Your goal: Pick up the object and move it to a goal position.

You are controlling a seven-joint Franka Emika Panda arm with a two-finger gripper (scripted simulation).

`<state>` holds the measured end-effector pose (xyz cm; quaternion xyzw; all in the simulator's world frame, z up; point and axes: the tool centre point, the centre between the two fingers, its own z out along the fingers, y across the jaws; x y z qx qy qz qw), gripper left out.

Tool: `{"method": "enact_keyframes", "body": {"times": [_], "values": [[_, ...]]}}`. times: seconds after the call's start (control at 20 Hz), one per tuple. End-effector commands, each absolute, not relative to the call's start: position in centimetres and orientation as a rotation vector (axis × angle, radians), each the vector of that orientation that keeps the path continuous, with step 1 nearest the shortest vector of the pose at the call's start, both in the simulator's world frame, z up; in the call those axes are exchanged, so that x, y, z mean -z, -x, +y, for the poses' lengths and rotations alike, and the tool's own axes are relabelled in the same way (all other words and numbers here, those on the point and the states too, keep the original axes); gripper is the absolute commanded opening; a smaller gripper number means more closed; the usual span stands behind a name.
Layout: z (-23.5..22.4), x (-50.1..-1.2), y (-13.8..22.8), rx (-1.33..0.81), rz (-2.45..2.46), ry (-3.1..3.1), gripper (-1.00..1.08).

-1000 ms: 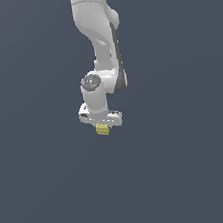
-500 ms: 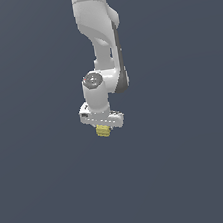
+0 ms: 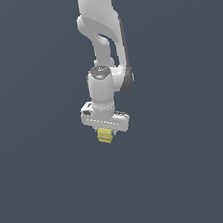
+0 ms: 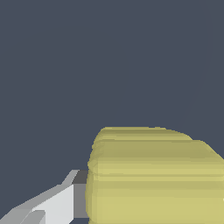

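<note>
Slightly lower now: ridged yellow object (image 3: 105, 135)

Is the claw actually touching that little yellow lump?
Touching. In the wrist view a claw finger presses flush against the yellow lump; no gap shows.

Open slate-grey space lies all around the end effector (image 3: 105, 132), to the exterior view's left, right and below, with nothing standing in any path. The only bulk is its own load: the pale-yellow ridged object (image 3: 105, 135) just under the white bar, touching one finger (image 4: 57, 205) in the wrist view.
</note>
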<state>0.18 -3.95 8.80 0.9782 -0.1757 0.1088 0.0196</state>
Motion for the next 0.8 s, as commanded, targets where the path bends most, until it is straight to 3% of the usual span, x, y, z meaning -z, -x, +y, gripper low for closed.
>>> {"method": "enact_keyframes", "body": {"times": [0.0, 0.75], "values": [[-3.5, -10.2, -1.7, -0.423, -0.575, -3.01, -1.0], [-1.6, -19.4, -8.7, -0.874, -0.731, -2.812, -1.0]]}}
